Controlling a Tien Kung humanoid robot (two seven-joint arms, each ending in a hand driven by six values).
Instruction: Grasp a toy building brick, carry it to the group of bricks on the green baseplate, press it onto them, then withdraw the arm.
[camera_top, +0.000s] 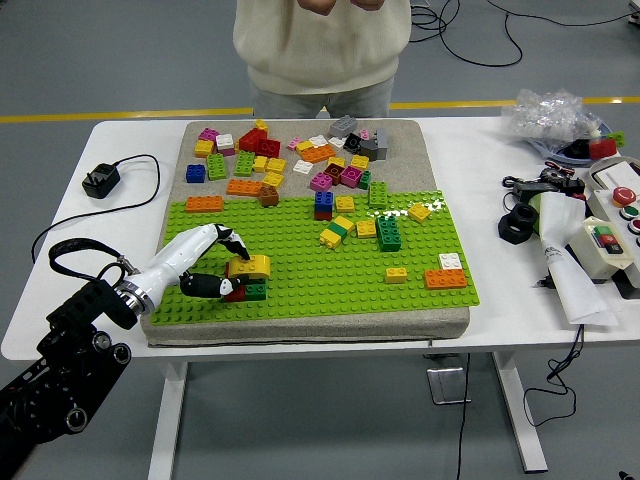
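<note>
Now left robot hand (225, 268) w/ fingers pinched on yellow brick (248, 266), holding it down atop red brick (236, 292) & dark green brick (256, 291), near front-left of green baseplate (320, 270). Loose bricks (290, 155) sit on grey mat at far side. Person (320, 45) stands behind bench (480, 220), hands near chest.

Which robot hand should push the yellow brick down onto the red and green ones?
The left hand. It already holds the yellow brick right on top of the red and green bricks. No right hand shows in the picture.
</note>
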